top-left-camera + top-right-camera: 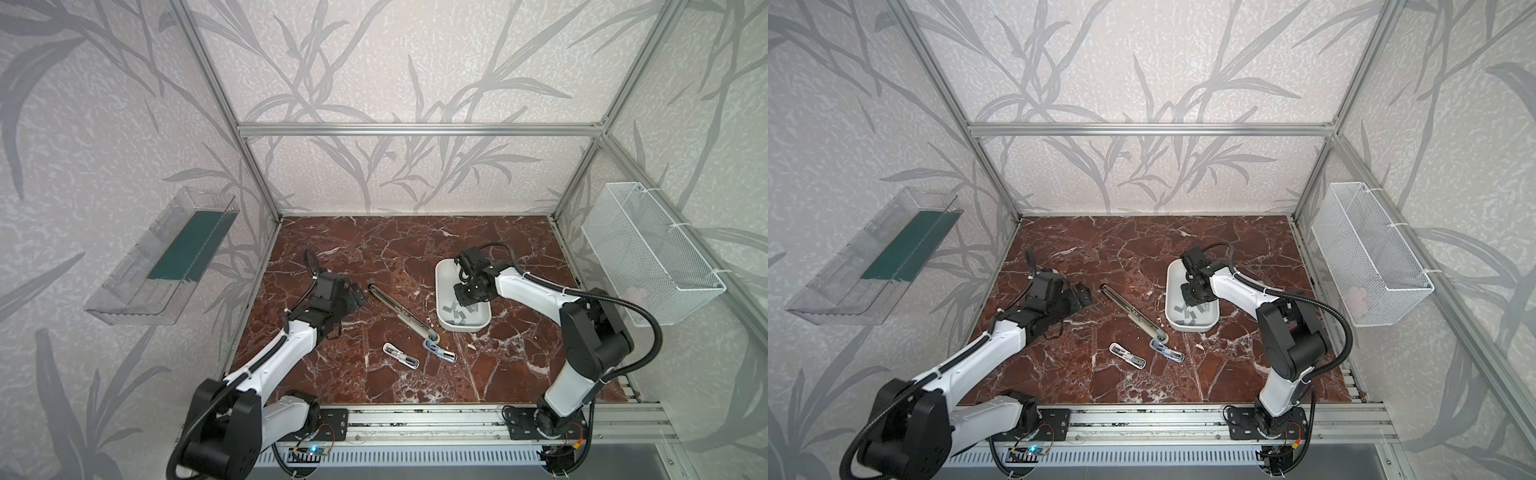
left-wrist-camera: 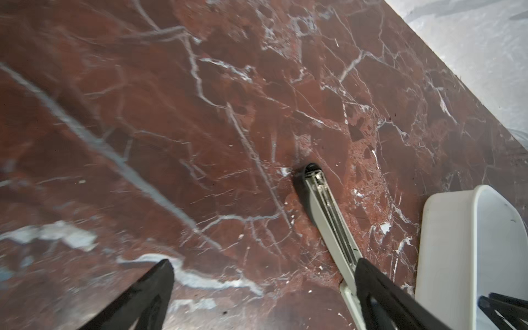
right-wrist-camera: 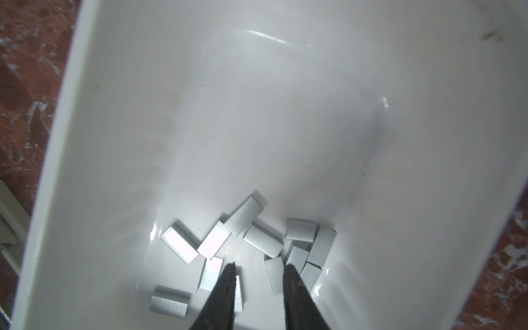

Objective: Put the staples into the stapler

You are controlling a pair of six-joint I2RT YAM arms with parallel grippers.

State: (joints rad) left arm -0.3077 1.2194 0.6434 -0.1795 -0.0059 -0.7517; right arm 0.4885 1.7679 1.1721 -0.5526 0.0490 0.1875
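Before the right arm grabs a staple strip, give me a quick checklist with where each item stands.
1. Staples in the white tray: ok.
2. Right gripper open above them: ok.
3. Strip between its jaws: not ok, none there.
4. Stapler lying opened flat: ok.
5. Left gripper open near the stapler: ok.
6. Stapler already empty: cannot tell.

Leaf-patterned grey walls [image 1: 374,62] enclose a red marble floor [image 1: 374,249] within aluminium framing [image 1: 415,129].
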